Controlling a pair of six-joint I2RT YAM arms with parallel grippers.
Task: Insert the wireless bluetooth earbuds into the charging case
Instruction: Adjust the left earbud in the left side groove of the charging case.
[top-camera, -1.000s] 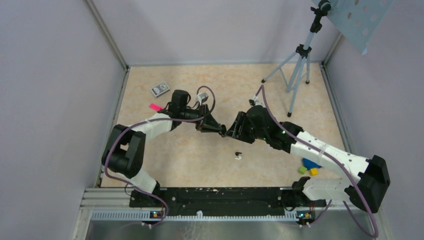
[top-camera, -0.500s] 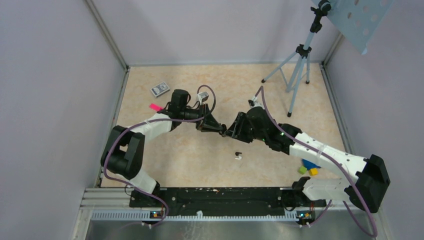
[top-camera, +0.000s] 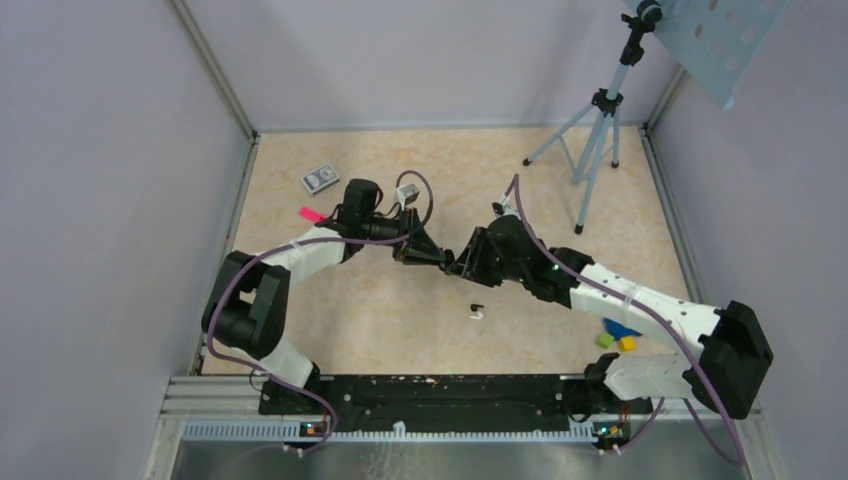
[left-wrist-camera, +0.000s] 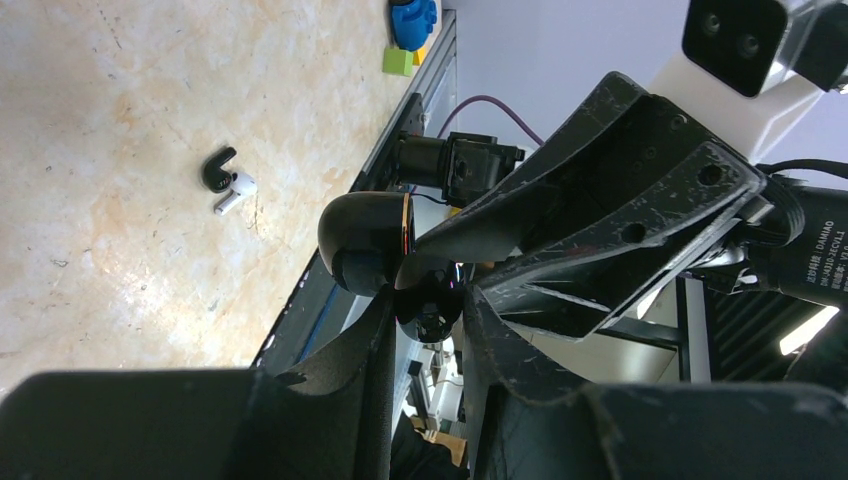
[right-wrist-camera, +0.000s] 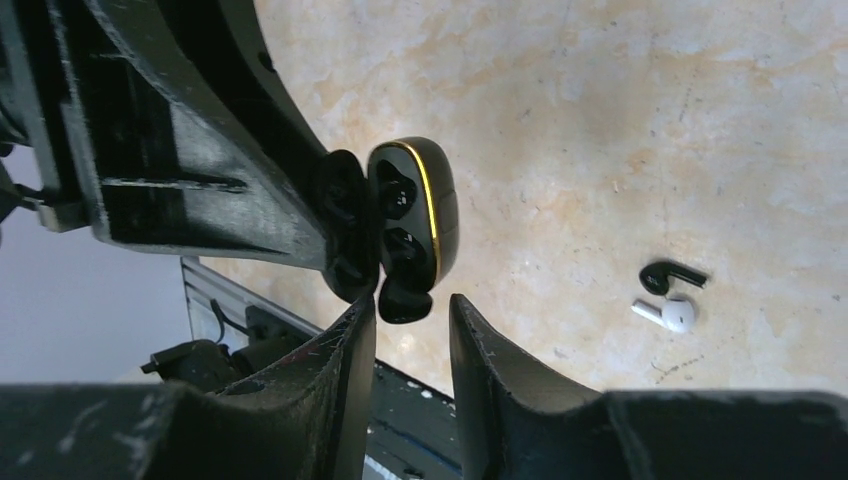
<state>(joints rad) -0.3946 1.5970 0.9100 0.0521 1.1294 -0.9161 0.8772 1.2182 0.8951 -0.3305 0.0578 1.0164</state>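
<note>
Right wrist view: the left gripper (left-wrist-camera: 425, 312) clamps the open charging case (right-wrist-camera: 415, 205) midair; the right gripper (right-wrist-camera: 412, 315) brackets a black earbud (right-wrist-camera: 405, 300) at its rim, grip unclear. Two more earbuds (right-wrist-camera: 675, 314) lie on the desk (right-wrist-camera: 600, 120).

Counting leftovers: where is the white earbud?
Top view: the white earbud lies on the table just near of centre, beside a black earbud.
</note>
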